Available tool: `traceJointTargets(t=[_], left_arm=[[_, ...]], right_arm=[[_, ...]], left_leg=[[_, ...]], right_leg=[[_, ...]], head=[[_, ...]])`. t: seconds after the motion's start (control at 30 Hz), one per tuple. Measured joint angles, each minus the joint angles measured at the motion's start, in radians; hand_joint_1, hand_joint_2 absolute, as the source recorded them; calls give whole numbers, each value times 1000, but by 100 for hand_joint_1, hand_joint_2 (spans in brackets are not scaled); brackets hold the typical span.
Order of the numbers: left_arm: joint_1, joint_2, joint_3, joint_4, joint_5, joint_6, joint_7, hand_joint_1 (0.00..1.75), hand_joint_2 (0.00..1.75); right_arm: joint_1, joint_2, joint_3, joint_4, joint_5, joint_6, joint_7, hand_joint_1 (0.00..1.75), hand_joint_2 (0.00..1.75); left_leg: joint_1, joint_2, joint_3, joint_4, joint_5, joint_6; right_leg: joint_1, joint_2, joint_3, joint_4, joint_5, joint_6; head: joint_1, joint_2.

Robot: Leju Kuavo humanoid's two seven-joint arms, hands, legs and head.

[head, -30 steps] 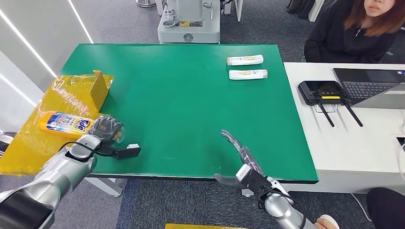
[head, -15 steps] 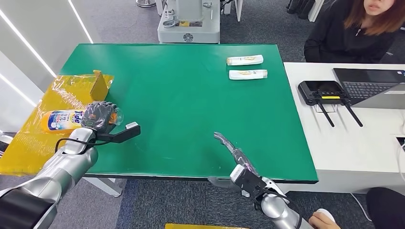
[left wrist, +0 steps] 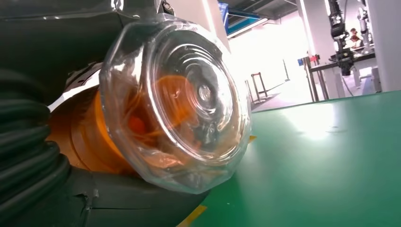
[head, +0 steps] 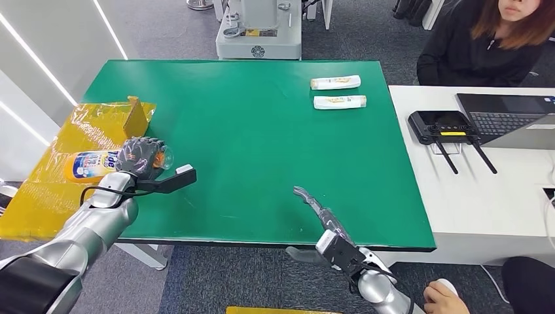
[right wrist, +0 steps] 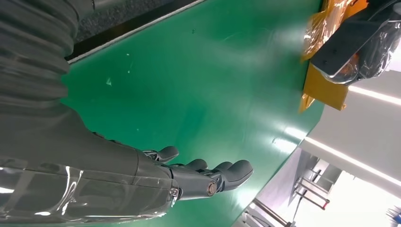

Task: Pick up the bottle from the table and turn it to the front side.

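Observation:
An orange Tide bottle (head: 91, 163) with a clear cap lies sideways at the green table's (head: 262, 131) left edge, over a yellow box. My left hand (head: 141, 157) grips it near the cap end. The left wrist view looks straight at the clear cap (left wrist: 189, 104), with orange plastic behind it and my dark fingers (left wrist: 118, 201) wrapped beside it. My right hand (head: 324, 219) is open, fingers stretched flat well above the table's front edge; the right wrist view shows those fingers (right wrist: 208, 177) over the green surface.
A yellow wrapped box (head: 72, 150) sits off the table's left side. Two white tubes (head: 337, 91) lie at the far right of the table. A person sits behind a white desk (head: 484, 183) carrying a laptop and a black controller.
My left hand has carried the bottle up and a little rightward, toward the table. The right hand has drawn back slightly toward the front edge.

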Motion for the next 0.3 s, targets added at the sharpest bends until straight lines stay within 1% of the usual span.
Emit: traceJointTargets(t=[0.3], left_arm=[[1, -16, 11, 0, 1, -24, -28, 175, 175]], right_arm=[[1, 0, 2, 9, -5, 2, 3, 0, 175]], left_leg=[[0, 0, 0, 0, 0, 0]], right_leg=[[0, 0, 0, 0, 0, 0]], head=[[0, 0]])
